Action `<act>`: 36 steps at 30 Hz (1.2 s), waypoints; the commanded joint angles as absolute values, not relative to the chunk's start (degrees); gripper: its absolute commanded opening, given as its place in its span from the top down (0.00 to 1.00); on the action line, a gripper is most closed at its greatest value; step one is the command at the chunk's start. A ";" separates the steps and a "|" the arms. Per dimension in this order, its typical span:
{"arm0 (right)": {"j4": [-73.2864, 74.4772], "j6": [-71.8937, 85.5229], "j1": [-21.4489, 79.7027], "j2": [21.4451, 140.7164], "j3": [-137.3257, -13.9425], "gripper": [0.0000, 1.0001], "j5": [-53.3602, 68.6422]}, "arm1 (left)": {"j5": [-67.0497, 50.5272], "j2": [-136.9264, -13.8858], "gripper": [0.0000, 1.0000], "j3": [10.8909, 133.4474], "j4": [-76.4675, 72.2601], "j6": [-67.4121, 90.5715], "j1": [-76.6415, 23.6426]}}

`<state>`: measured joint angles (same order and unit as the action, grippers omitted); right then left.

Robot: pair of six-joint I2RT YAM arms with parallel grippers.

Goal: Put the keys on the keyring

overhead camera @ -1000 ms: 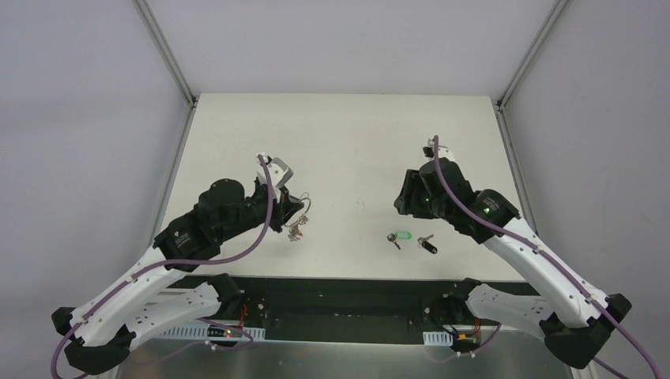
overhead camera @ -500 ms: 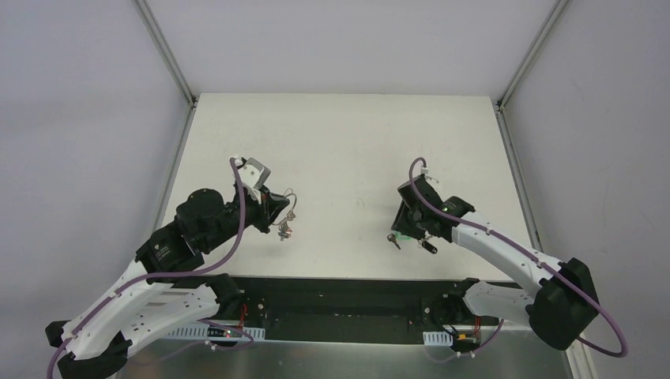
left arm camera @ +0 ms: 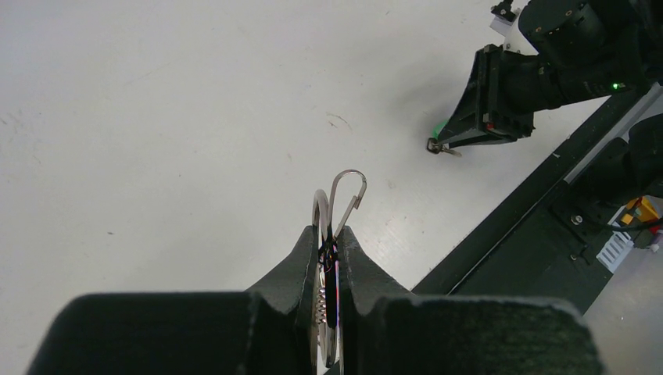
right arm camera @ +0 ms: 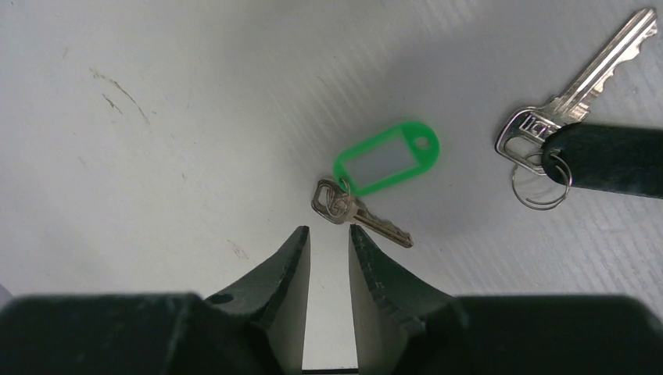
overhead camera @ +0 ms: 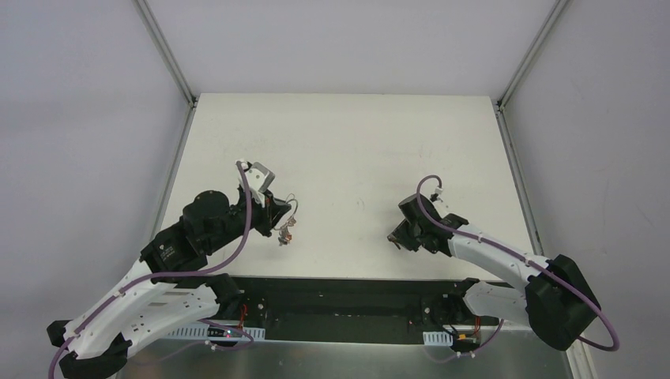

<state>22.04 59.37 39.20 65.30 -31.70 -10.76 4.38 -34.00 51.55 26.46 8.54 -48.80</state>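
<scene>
My left gripper point(left arm camera: 331, 233) is shut on the metal keyring point(left arm camera: 345, 193), whose open hook sticks out past the fingertips; it hangs above the table at centre left in the top view point(overhead camera: 286, 223). The green-tagged key point(right arm camera: 385, 165) lies on the table just beyond my right gripper point(right arm camera: 329, 230), whose jaws stand a narrow gap apart with nothing between them. The black-tagged key point(right arm camera: 606, 158), with its small ring, lies to the right of it. In the top view my right gripper point(overhead camera: 397, 235) is low over both keys and hides the black-tagged one.
The white table point(overhead camera: 348, 142) stretches far and wide behind both arms. Its dark front edge rail point(overhead camera: 348, 288) runs close below the right gripper. Grey enclosure walls stand on both sides.
My right arm has swung down and toward the front edge, bringing its gripper low over the green-tagged key. My left arm has drawn back to the left with the keyring still held.
</scene>
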 commanded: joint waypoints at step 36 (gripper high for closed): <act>23.04 68.82 39.03 57.20 -27.64 0.68 -13.39 | 1.65 -32.69 1.00 50.32 24.26 9.06 -49.10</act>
<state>21.96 67.51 39.20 57.87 -27.94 -12.64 2.98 -32.93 50.06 26.48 8.56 -48.80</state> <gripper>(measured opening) 0.320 0.042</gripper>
